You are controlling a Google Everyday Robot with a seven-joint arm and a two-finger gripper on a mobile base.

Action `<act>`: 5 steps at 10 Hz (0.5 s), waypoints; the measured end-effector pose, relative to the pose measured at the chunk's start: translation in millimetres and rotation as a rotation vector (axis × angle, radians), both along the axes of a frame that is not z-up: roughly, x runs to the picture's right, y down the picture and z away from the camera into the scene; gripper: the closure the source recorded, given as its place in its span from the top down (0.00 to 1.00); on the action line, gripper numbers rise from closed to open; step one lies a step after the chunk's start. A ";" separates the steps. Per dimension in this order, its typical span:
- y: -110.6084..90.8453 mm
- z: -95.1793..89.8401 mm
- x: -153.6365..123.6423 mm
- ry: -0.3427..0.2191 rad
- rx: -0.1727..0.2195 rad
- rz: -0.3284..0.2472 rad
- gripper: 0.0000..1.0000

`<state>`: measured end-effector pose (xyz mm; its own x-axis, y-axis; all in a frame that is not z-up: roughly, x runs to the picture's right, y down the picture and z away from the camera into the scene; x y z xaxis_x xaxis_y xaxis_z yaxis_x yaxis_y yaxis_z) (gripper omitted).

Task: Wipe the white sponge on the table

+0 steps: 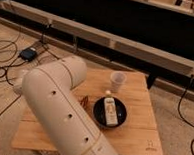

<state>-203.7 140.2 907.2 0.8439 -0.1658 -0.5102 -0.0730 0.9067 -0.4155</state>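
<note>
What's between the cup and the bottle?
Camera view: only a bare strip of table and the black plate's rim. End effector is hidden behind the arm.

The table (139, 90) top is light wood in slats, smooth and matt. The robot arm (63, 109) is cream plastic with a soft shine. The plate (99, 112) looks dark and glossy. The gripper is hidden behind the arm

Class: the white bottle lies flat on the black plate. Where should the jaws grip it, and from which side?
Across the middle of the bottle, from straight above: it lies flat on the plate, its narrow long sides exposed. The gripper is out of view, seemingly behind the arm.
</note>
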 end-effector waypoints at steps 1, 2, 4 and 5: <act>4.4 -4.2 10.8 0.003 -0.012 0.026 0.00; 5.4 -7.8 21.7 0.012 -0.021 0.047 0.00; 0.8 -12.7 41.9 0.033 -0.026 0.093 0.00; -5.6 -13.8 51.7 0.041 -0.022 0.118 0.02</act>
<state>-151.9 134.6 893.4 0.8368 -0.0778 -0.5420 -0.1961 0.8816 -0.4293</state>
